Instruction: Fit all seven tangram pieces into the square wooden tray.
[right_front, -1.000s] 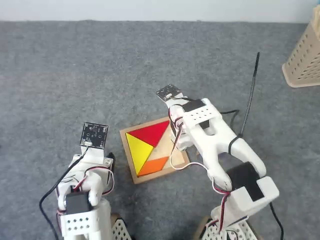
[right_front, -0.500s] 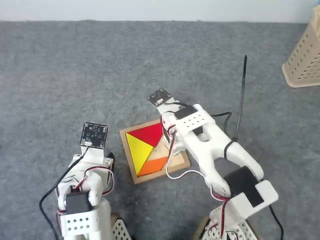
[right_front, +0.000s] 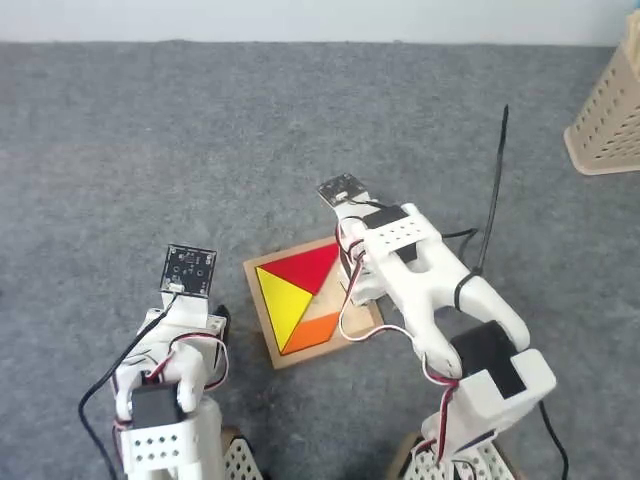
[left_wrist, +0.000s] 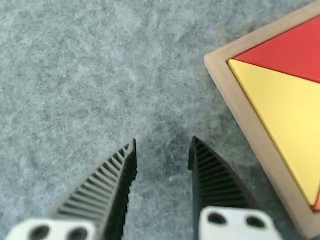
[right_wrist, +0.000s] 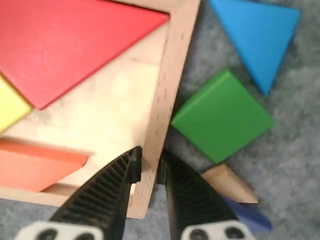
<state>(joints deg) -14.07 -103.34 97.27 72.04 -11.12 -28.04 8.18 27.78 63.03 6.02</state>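
1. Right wrist view gives us the main fact: the right pincer (right_wrist: 148, 165) pinches the rim of the square wooden tray (right_wrist: 171, 70), one finger inside and one outside.
2. Inside the tray lie the red triangle (right_wrist: 75, 45), the yellow triangle (right_wrist: 10, 107) and the orange piece (right_wrist: 35, 167), with bare wood beside them.
3. On the grey surface (right_wrist: 300, 150), just beside the tray, we see the green square (right_wrist: 222, 117), the blue triangle (right_wrist: 257, 32), a pale wooden piece (right_wrist: 227, 181) and a dark blue piece (right_wrist: 247, 216).
4. The left pincer (left_wrist: 162, 145) is spread and holds nothing; it hangs over the surface near a corner of the tray.
5. We judge three of seven pieces placed, and the step in hand is positioning the tray. The next move calls for keeping hold of the rim and shifting the tray further right and toward us.
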